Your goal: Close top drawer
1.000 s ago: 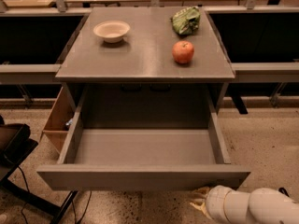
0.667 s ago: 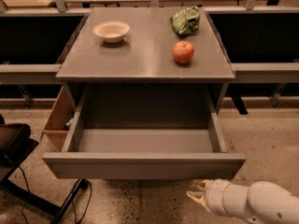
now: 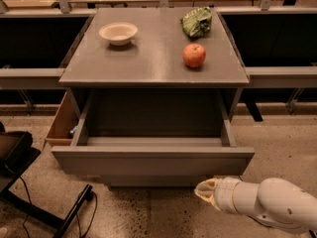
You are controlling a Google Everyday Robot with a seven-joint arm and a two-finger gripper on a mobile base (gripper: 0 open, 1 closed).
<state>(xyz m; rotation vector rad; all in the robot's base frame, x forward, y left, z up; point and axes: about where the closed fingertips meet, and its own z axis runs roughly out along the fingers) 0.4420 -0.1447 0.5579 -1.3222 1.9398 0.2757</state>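
The top drawer [image 3: 153, 158] is a wide grey metal tray with a plain flat front panel, pulled partly out from under the grey cabinet top [image 3: 153, 53]. Its inside looks empty. My gripper [image 3: 204, 189] is at the end of the white arm [image 3: 267, 205], low at the right, just below and in front of the drawer's front panel near its right end.
On the cabinet top stand a cream bowl [image 3: 118, 32], a red apple [image 3: 194, 55] and a green bag [image 3: 197, 22]. A cardboard box [image 3: 62, 123] sits on the floor left of the cabinet. A black stand with cables [image 3: 20, 162] is at the lower left. Dark shelving flanks both sides.
The drawer front has moved back toward the cabinet, showing less of the tray. My gripper has moved forward and up, following the front panel.
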